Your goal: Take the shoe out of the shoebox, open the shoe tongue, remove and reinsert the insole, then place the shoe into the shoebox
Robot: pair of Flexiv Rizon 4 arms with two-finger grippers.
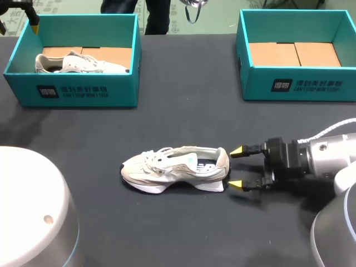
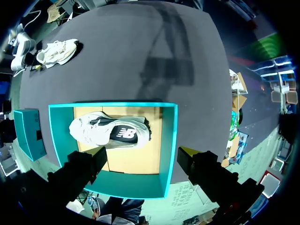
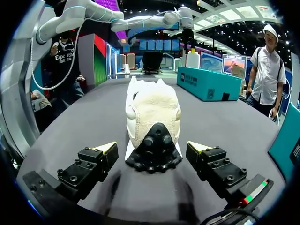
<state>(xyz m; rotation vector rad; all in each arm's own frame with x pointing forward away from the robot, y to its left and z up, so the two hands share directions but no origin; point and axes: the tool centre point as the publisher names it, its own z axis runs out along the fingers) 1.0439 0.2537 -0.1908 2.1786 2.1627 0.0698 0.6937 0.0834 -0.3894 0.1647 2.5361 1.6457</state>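
A shoe (image 1: 175, 168) stands upright in the middle of the desk (image 1: 167, 233), toe toward the left edge. The right jaws are wide open at its heel, one on each side, not touching it and holding nothing. The left box (image 1: 72, 94), at the far left corner, holds a second shoe (image 1: 78, 62). The left jaws hang above it, wide open and holding nothing. The right box (image 1: 295, 83) sits at the far right corner.
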